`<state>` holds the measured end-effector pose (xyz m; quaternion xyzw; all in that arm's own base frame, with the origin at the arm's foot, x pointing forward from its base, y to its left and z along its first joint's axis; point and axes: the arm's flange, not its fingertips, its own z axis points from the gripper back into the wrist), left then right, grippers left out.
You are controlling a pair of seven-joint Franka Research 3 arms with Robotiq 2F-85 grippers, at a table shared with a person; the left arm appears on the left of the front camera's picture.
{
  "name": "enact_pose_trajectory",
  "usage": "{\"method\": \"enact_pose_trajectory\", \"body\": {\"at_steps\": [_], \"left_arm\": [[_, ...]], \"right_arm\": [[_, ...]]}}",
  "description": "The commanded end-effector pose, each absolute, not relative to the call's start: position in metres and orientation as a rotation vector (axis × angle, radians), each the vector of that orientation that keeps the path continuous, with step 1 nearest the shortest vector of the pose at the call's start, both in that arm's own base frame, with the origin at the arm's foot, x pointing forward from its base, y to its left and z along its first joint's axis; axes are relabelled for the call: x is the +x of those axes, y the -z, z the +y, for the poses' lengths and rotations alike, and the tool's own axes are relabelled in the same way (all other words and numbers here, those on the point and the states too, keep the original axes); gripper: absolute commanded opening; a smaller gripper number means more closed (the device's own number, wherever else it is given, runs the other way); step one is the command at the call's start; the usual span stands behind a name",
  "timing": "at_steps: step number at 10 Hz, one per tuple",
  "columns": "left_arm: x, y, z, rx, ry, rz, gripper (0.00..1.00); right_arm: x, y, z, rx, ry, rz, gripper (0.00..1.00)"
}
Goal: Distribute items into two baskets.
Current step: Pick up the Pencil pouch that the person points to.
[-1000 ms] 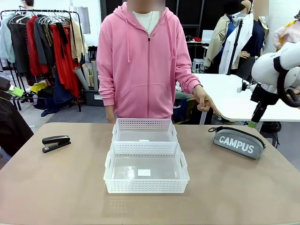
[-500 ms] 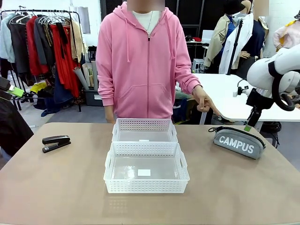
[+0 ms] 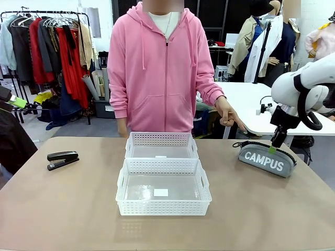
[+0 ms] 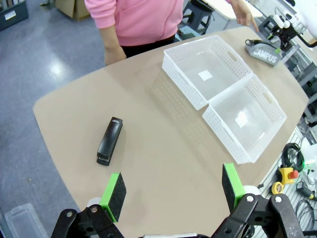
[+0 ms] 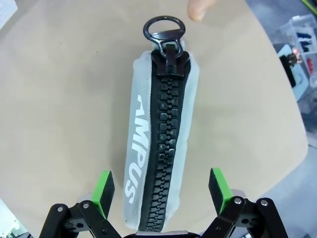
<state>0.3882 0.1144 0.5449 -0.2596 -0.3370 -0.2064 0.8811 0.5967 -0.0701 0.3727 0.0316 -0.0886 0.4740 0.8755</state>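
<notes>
A person in a pink zip hoodie (image 3: 159, 68) stands behind the tan desk (image 3: 261, 209); a clothes rack (image 3: 52, 42) of garments stands far left.

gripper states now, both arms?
Left gripper: open, holding nothing.
Right gripper: open, poised over the pouch, holding nothing.

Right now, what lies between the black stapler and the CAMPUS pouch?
The two white mesh baskets, set end to end, seen in the front view.

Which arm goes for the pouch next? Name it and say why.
Right. The right pincer, open, hangs straight above the pouch, pads either side, where the person's hand points. The left pincer is far off, left of the stapler in the front view.
</notes>
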Motion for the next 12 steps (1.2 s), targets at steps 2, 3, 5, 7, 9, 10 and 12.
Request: {"method": "enact_pose_trajectory", "body": {"at_steps": [2,3,5,7,9,10,12], "left_arm": [[0.388,-0.545,0.116,-0.552,0.439,-0.715,1.0],[0.388,-0.545,0.116,-0.552,0.439,-0.715,1.0],[0.388,-0.545,0.116,-0.552,0.439,-0.715,1.0],[0.388,-0.545,0.116,-0.552,0.439,-0.715,1.0],[0.388,-0.545,0.116,-0.552,0.439,-0.715,1.0],[0.388,-0.545,0.116,-0.552,0.439,-0.715,1.0],[0.388,-0.545,0.116,-0.552,0.439,-0.715,1.0]], "right_arm": [[0.597,-0.365,-0.076,0.093,-1.013,-0.242,1.0],[0.594,-0.362,-0.075,0.092,-1.012,-0.233,1.0],[0.593,-0.36,-0.075,0.093,-1.013,-0.213,1.0],[0.588,-0.352,-0.075,0.09,-1.008,-0.202,1.0],[0.588,-0.336,-0.076,0.102,-0.986,-0.195,1.0],[0.589,-0.333,-0.077,0.103,-0.983,-0.204,1.0],[0.588,-0.332,-0.077,0.101,-0.982,-0.206,1.0]]}}
